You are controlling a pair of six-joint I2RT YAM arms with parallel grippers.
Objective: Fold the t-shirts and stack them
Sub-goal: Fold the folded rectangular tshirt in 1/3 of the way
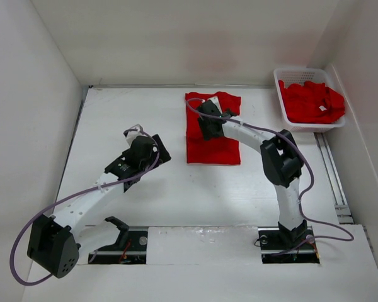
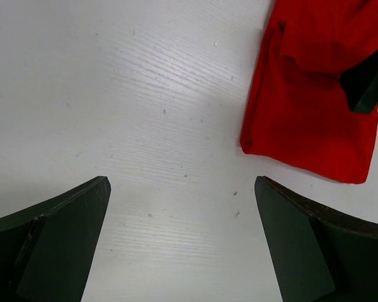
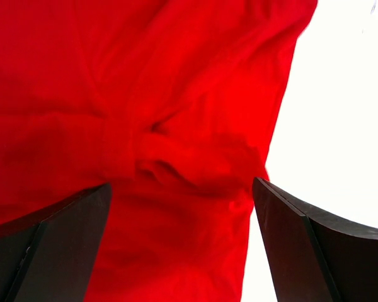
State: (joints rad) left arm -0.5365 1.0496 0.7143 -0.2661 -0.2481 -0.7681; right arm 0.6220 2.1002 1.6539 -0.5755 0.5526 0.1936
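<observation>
One red t-shirt (image 1: 212, 141) lies folded into a rectangle at the middle back of the table. My right gripper (image 1: 205, 123) hangs over its upper half, open, with red cloth (image 3: 145, 94) filling the space below its fingers and nothing pinched between them. My left gripper (image 1: 138, 139) is left of the shirt over bare table, also open and holding nothing. In the left wrist view, the shirt's near corner (image 2: 302, 107) shows at the upper right. More crumpled red t-shirts (image 1: 312, 100) fill the white basket.
The white slotted basket (image 1: 302, 71) stands at the back right corner, against the right wall. White walls close the table on the left, back and right. A metal rail (image 1: 331, 173) runs along the right edge.
</observation>
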